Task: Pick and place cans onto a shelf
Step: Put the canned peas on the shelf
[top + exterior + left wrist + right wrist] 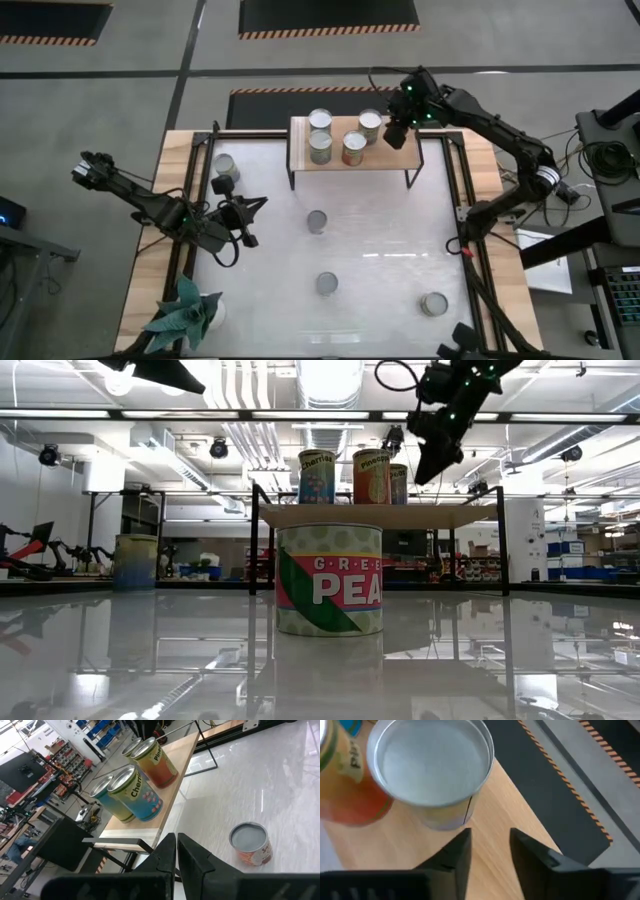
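Four cans stand on the shelf at the far side of the surface. Right gripper hovers just beside the rightmost one, fingers apart w/ nothing between. Left gripper waits near left, fingers narrow, empty.

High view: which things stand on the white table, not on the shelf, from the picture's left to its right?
Teal plant → can by the left edge → central can → lower can → rightmost can.
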